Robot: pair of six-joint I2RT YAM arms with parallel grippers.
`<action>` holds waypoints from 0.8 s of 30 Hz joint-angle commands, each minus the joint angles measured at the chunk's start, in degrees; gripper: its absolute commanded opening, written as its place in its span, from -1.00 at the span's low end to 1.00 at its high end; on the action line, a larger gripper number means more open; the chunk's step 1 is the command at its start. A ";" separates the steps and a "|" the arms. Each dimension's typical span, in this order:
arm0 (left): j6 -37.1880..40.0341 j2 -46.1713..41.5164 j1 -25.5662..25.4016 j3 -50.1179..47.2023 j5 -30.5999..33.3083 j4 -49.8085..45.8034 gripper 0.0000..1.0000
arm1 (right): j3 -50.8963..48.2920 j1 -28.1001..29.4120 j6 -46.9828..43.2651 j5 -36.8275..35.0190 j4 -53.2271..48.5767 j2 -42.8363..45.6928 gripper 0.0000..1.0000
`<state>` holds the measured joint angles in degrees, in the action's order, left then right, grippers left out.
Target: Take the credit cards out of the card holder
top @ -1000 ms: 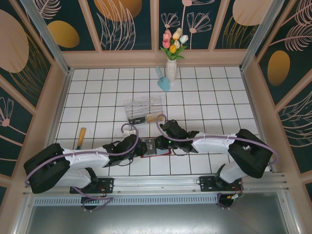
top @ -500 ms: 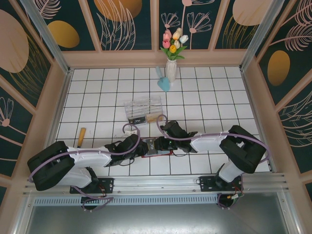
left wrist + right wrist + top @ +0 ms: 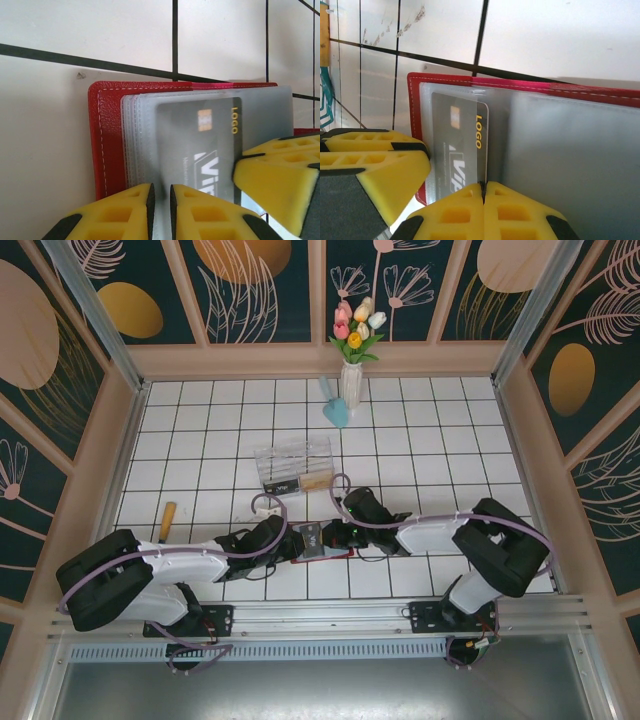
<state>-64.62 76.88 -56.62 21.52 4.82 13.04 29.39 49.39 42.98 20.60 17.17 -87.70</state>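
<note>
Right now both of my arms reach in low across the white tiled desk (image 3: 420, 440) and meet at its near middle, over the card holder (image 3: 107, 140). It lies open and flat on the tiles, red cover underneath, with a stack of clear plastic sleeves (image 3: 132, 140) fanned on top. Through the top sleeve shows a dark grey credit card (image 3: 195, 150) with a gold chip, the yellow word LOGO along one edge and large white lettering.

My left claw (image 3: 161, 192) is closed to a thin slit. The lower edge of the sleeve stack runs into that slit, but it does not grip the card holder there. My right claw (image 3: 483, 190) is fully closed, yellow pads (image 3: 520, 215) pressed together, and the LOGO edge of the credit card runs straight into the seam between them. I cannot tell whether the card is clear of its sleeve.

From above, the two claws sit just beside each other, with a sliver of red cover showing below them. Farther back stand a clear plastic box (image 3: 292, 464), a teal object (image 3: 338, 412) and a white vase of tulips (image 3: 352, 375). A wooden-handled tool (image 3: 167, 519) lies well to the left.
</note>
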 commanded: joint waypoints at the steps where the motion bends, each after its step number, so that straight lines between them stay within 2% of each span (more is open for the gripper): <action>1: -0.87 0.11 0.10 -1.22 0.62 -2.96 -0.61 | -2.57 -1.85 0.26 -0.71 -0.66 3.22 -1.00; 10: -1.50 -0.46 0.09 -1.69 1.77 -3.94 -0.62 | -5.61 -5.80 -2.86 -3.55 -8.37 14.38 -1.00; 18: -0.66 -3.54 0.02 -0.36 3.01 -4.74 -0.59 | -3.28 -7.02 -7.89 -7.55 -18.25 25.92 -1.00; 21: 0.40 -7.77 0.04 1.24 5.26 -7.26 -0.45 | -0.29 -6.94 -11.45 -8.57 -21.59 27.85 -1.00; 24: 0.88 -14.22 0.07 2.70 9.90 -11.90 0.08 | 4.56 -6.62 -16.81 -10.21 -24.65 27.17 -1.00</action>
<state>-64.93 67.44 -56.62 21.74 9.41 5.91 29.12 42.63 32.62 13.15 -3.38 -60.90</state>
